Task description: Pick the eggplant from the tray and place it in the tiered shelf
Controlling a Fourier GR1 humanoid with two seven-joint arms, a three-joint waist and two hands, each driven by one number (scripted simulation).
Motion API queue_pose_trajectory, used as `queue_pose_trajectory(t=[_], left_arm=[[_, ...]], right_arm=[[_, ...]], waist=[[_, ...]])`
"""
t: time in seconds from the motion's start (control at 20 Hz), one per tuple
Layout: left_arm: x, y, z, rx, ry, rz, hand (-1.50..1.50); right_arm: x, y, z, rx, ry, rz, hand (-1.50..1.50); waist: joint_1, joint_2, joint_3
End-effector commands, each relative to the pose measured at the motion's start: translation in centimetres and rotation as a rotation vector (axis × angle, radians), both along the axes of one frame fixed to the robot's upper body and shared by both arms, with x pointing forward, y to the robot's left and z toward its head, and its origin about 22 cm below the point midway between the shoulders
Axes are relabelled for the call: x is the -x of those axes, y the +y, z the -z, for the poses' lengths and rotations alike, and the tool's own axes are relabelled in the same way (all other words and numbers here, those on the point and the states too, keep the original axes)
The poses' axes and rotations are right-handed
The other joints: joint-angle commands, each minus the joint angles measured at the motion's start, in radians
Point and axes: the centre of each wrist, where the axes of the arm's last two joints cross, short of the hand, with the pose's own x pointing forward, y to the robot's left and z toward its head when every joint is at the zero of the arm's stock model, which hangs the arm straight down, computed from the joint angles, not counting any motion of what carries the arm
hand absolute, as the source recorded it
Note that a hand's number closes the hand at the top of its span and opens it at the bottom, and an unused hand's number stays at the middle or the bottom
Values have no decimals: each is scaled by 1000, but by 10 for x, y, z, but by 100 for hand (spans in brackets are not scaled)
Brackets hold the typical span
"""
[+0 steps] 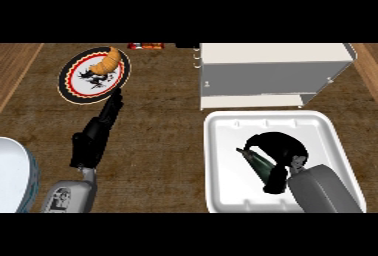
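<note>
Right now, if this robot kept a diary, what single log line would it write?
phase: grasping | right hand: curled round eggplant in tray | left hand: open, straight, near plate | tiered shelf: eggplant not yet there

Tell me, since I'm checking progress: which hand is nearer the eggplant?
Right. The right hand is curled over the eggplant in the tray; the left hand lies extended on the counter well left of the tray.

Left hand [94, 134] extended flat, fingers straight, right hand [279, 150] curled downward, fingers closed
</note>
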Motion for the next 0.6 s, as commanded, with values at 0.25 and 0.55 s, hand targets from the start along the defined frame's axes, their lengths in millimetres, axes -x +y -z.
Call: queue_pose_trajectory(t=[0.25, 0.55], left_arm=[[-11, 22, -10, 13, 3, 3, 0], [6, -2, 6, -9, 4, 11, 0]], right_arm=[[-1, -17, -3, -13, -68, -72, 150], [47, 105, -16, -109, -344, 311, 150]], waist=[[-3, 6, 4], [5, -5, 4]])
